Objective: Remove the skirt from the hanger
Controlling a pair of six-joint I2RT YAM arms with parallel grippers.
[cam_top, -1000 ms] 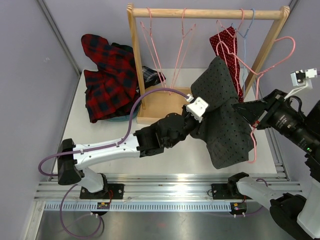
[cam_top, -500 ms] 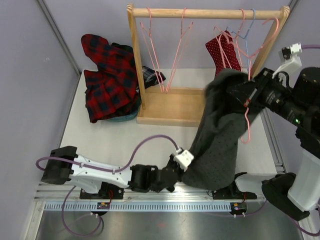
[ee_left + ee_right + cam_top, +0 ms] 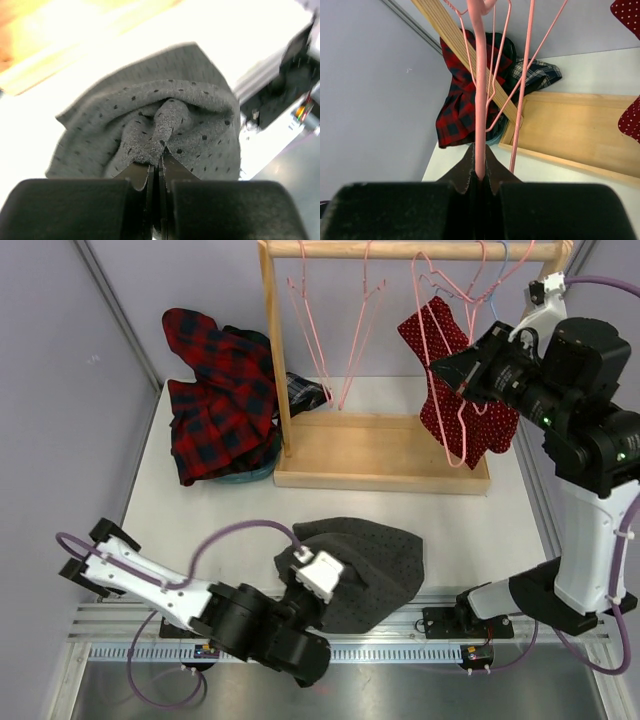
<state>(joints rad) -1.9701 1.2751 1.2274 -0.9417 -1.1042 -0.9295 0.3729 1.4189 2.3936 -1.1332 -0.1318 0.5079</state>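
Note:
The grey dotted skirt (image 3: 365,562) hangs from my left gripper above the table near the front edge, off the hanger. My left gripper (image 3: 303,562) is shut on a fold of the skirt (image 3: 165,112) at its left edge, the jaws (image 3: 161,161) pinching the cloth. My right gripper (image 3: 440,368) is raised high at the right, shut on the bare pink hanger (image 3: 447,435), which hangs down from it in front of the rack. In the right wrist view the hanger's pink wire (image 3: 480,100) runs up from between the shut jaws (image 3: 480,170).
A wooden rack (image 3: 380,465) with a tray base stands at the back, with several pink hangers (image 3: 340,340) on its bar. A red dotted garment (image 3: 480,425) hangs at the right. A red plaid garment (image 3: 215,390) is heaped at the back left.
My left gripper pulled the skirt down and toward the front edge, off the hanger, and holds it above the table. My right arm lifted the now bare hanger up toward the rack bar.

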